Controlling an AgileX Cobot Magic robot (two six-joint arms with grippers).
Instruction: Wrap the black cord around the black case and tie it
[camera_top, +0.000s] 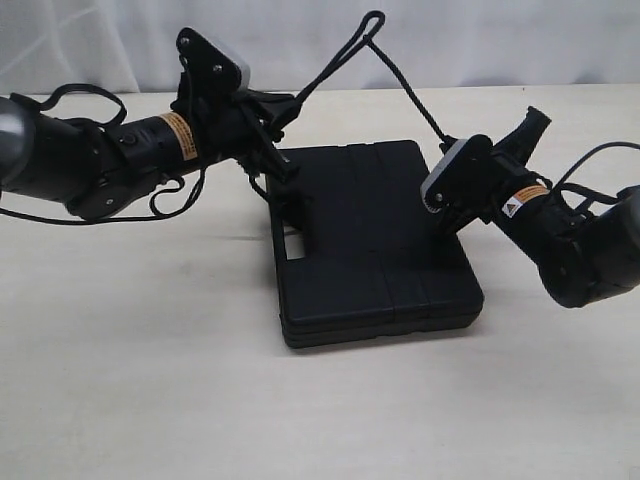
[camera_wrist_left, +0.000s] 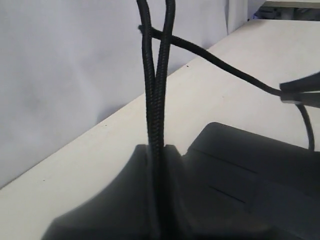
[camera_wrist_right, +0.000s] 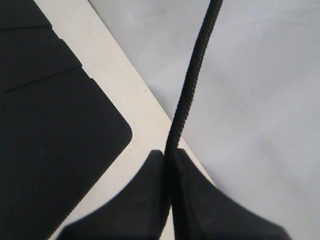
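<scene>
Left tool (camera_wrist_left: 156, 150): you have it clamped on two strands of cord (camera_wrist_left: 154, 120).
Right tool (camera_wrist_right: 170, 156): pinching one strand.
Case (camera_top: 380, 250): flat on counter (camera_top: 140, 360), centre frame.
Cord: peaks upper centre, above the case's far edge.

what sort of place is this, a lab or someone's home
Most likely a robotics lab bench: a bare pale table, a plain white backdrop, and the left gripper and right gripper both shut on the black cord above the black case.

Case (camera_top: 380, 240): laid flat at the centre of the table (camera_top: 150, 380).
Left gripper (camera_wrist_left: 156, 150): placed at the case's 11 o'clock.
Right gripper (camera_wrist_right: 170, 160): placed at its 2 o'clock.
Cord (camera_wrist_right: 187, 95): strung between both grippers, looped past 12 o'clock.
</scene>
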